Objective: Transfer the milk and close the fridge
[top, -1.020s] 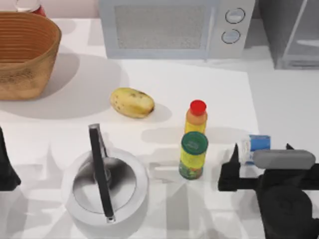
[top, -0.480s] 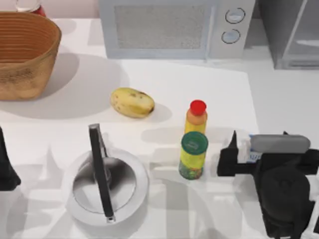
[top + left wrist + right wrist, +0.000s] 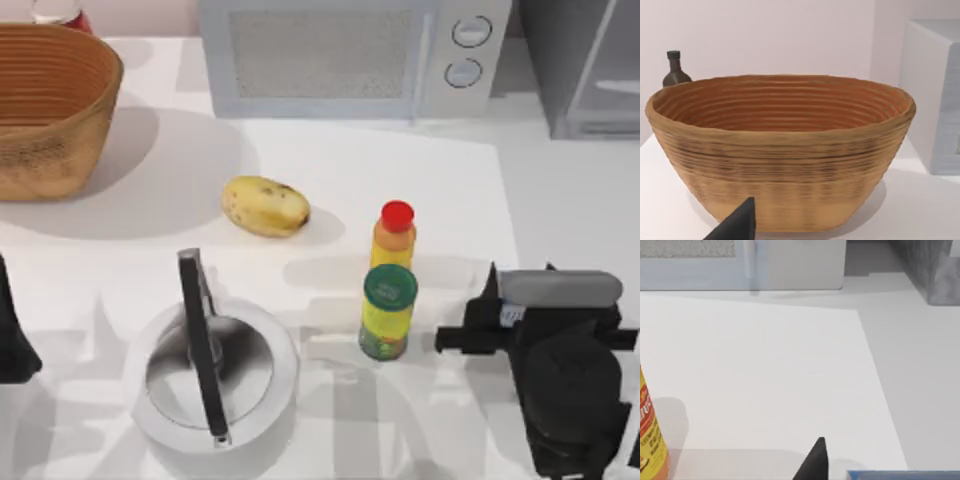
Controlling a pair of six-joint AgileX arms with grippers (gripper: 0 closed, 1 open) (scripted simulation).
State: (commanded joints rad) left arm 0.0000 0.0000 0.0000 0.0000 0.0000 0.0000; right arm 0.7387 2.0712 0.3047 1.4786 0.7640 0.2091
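Note:
The milk stands at the table's right, nearly covered from above by my right gripper; a sliver of white and blue shows between the two dark fingers. These fingers are still closing around the carton, not yet shut on it. The right wrist view catches the blue top edge of the milk beside one fingertip. The grey fridge stands at the back right, its pale door panel swung open. My left arm is parked at the table's left edge.
A green-capped yellow bottle and a red-capped one stand just left of the right gripper. A white microwave is at the back, a wicker basket back left, a yellow potato mid-table, a white pan in front.
My right gripper has moved forward over the milk and its fingers have drawn in from wide apart towards the carton's sides. The left arm has not moved.

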